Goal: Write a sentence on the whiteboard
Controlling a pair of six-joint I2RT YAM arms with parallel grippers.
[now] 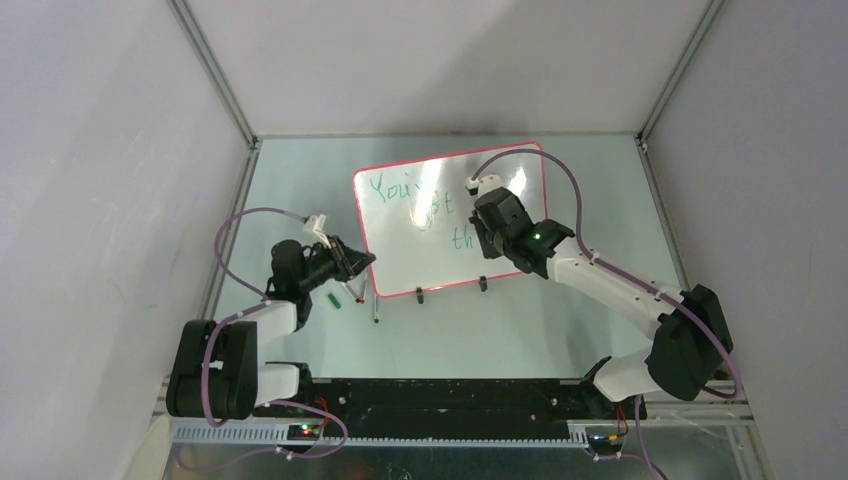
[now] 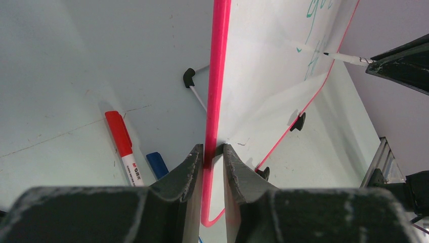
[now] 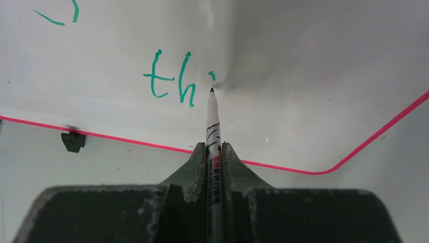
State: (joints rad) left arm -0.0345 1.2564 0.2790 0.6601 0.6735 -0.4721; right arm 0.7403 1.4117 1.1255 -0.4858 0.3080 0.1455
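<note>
The whiteboard (image 1: 410, 255) is propped up on the table, its red-pink rim (image 2: 215, 101) running edge-on in the left wrist view. My left gripper (image 2: 213, 148) is shut on that rim near the board's front left corner (image 1: 366, 260). My right gripper (image 3: 213, 147) is shut on a white marker (image 3: 212, 126) over the board's right half (image 1: 487, 225). The marker's tip sits at the board just below a teal dot. The sentence shows as teal writing: "You" (image 1: 385, 188) at the top left and "thi" (image 3: 169, 81) lower down; glare partly hides the middle part.
Left of the board lie a red-capped marker (image 2: 121, 144), a blue cap (image 2: 158, 164) and a black-capped marker (image 2: 195, 86). A green cap (image 1: 335, 299) lies by my left arm. Two black clip feet (image 1: 419, 294) (image 1: 483, 284) sit on the board's near edge.
</note>
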